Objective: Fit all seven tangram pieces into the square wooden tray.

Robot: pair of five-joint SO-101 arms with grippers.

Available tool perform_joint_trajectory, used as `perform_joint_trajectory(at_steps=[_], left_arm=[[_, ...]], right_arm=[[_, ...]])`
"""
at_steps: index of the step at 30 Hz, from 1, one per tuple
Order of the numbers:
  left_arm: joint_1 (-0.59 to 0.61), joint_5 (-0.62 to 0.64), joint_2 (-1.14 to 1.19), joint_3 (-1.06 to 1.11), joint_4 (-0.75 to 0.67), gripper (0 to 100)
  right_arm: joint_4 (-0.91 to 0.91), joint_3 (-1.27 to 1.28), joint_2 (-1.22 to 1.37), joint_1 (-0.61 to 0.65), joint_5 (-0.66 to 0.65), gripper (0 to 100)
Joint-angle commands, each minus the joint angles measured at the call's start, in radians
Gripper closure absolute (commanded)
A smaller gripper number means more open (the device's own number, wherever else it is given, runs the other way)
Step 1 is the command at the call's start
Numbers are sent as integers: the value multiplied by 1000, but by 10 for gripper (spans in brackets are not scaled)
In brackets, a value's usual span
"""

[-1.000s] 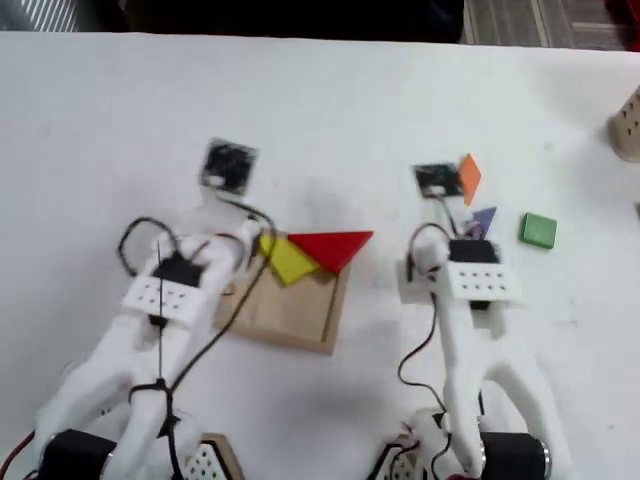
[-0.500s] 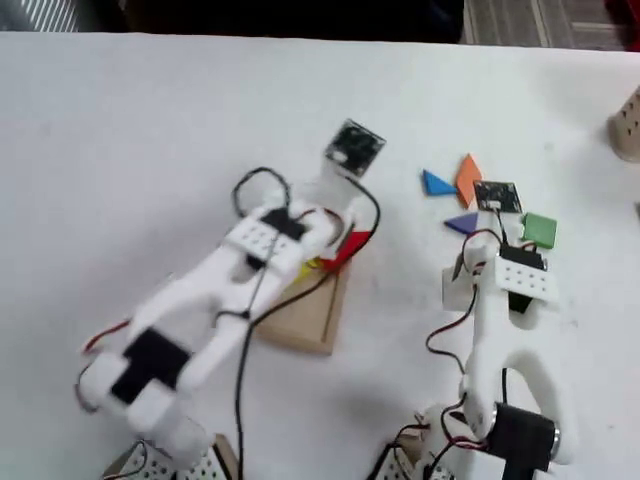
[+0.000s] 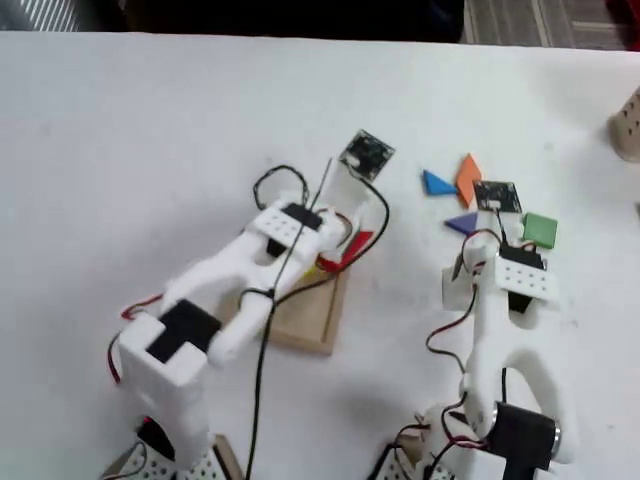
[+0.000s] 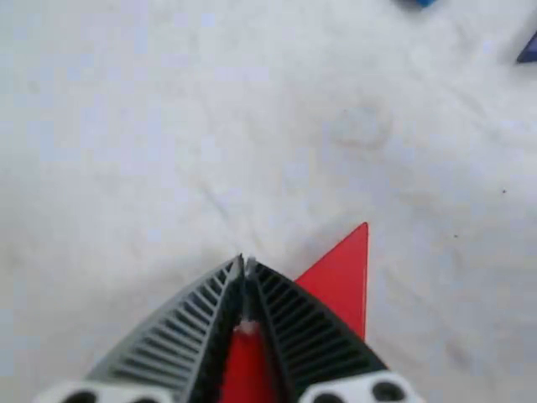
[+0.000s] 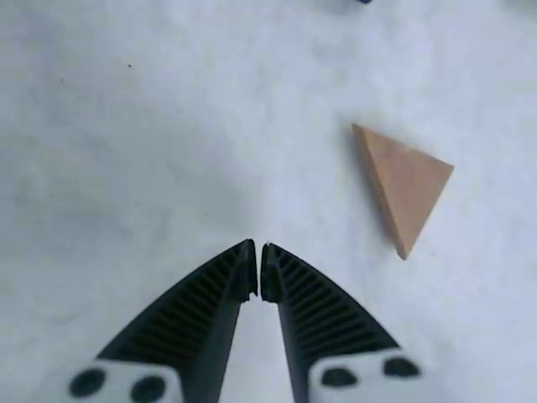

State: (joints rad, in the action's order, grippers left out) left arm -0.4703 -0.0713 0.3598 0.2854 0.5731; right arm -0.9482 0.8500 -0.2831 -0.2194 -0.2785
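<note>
Our left pincer (image 4: 245, 262) is clenched, tips together, right over the red triangle (image 4: 340, 277). That piece pokes out past a corner of the wooden tray (image 3: 310, 325). We should nudge it slowly so it slides in flat. Our right pincer (image 5: 258, 248) is clenched on nothing, above the tabletop (image 5: 126, 126) near a tan triangle (image 5: 403, 185).

Wooden tray (image 3: 305, 325) flat, mid-worktop (image 3: 150, 120). Red triangle (image 3: 356, 244) overhangs its far right corner; yellow piece (image 3: 320, 265) just beside it. Blue triangle (image 3: 436, 183), orange parallelogram (image 3: 468, 177), purple triangle (image 3: 461, 223), green square (image 3: 540, 230) lie loose, clustered toward worktop's right edge.
</note>
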Motion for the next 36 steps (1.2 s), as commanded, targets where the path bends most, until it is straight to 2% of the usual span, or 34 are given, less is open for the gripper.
perform_joint_trajectory(at_steps=[1, 6, 12, 20, 30, 36], left_arm=[[2, -2, -10, -61, 94, 977], [10, -2, -28, -49, 144, 977], [18, -2, -128, 80, 149, 977], [90, 0, -292, 196, 48, 977], [-56, -11, -351, 347, -11, 977], [-61, -11, -352, 342, -9, 977]], right_arm=[[12, -9, -5, -2, -12, 981], [12, -8, -5, 15, -12, 981], [12, -6, -5, 15, -12, 981], [12, -5, -5, 15, -12, 981], [12, -5, -5, 15, -14, 981], [12, -5, -4, 15, -41, 981]])
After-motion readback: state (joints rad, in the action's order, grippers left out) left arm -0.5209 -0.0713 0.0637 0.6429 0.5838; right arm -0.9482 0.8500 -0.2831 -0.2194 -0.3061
